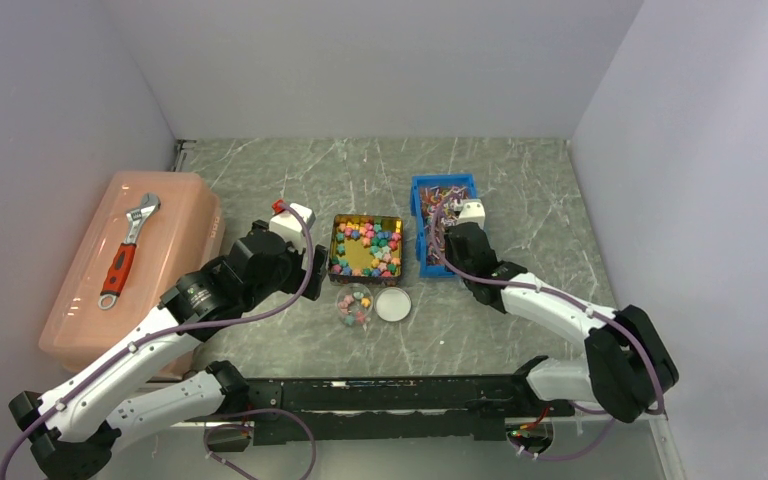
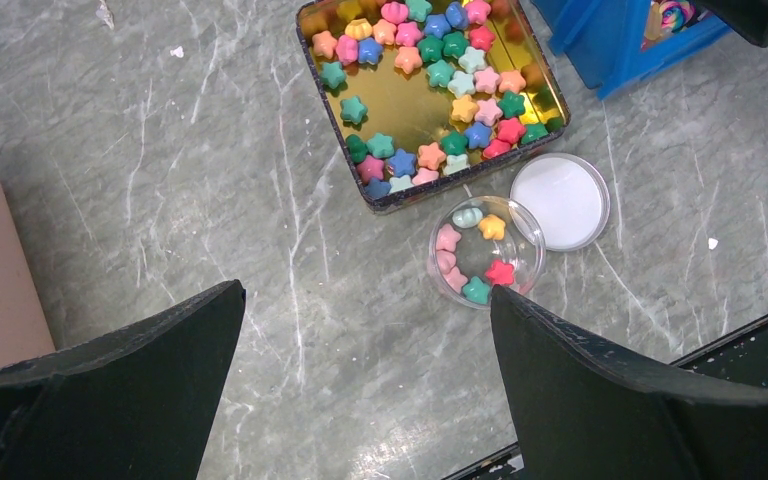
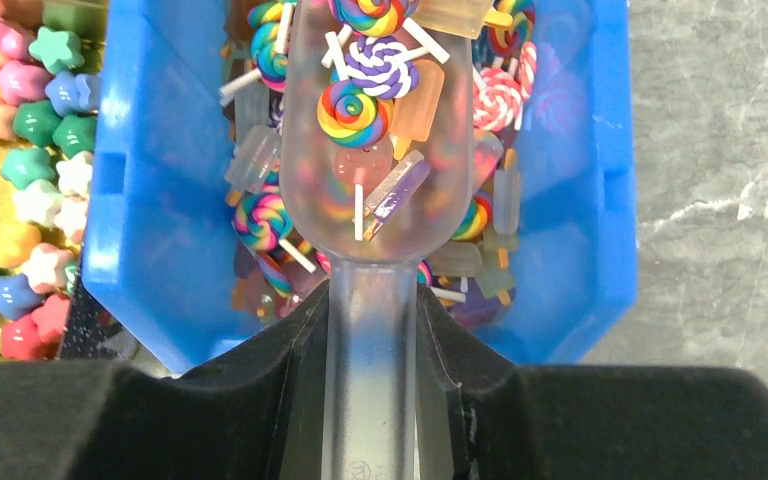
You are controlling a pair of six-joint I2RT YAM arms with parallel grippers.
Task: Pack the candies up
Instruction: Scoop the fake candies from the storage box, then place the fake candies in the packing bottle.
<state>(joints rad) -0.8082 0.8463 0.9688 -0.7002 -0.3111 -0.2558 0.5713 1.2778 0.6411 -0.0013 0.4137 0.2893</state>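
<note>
- Star candies (image 2: 463, 108) mostly fill the gold tin (image 2: 400, 95), upper centre; a handful sit in the clear jar (image 2: 538, 250) below it. Packing is barely begun, I judge.
- My left gripper (image 2: 365, 295) is spread and empty; my right gripper (image 3: 372, 340) clamps a lollipop-laden scoop (image 3: 372, 300).

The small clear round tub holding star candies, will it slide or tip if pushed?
The clear tub looks low and wide, so it would probably slide rather than tip. Holding only a few candies, it is likely light and may skid on the smooth table.

Star candies (image 2: 401, 162) in tin (image 2: 400, 100), few in jar (image 2: 522, 250), lid (image 2: 560, 200) beside
</note>
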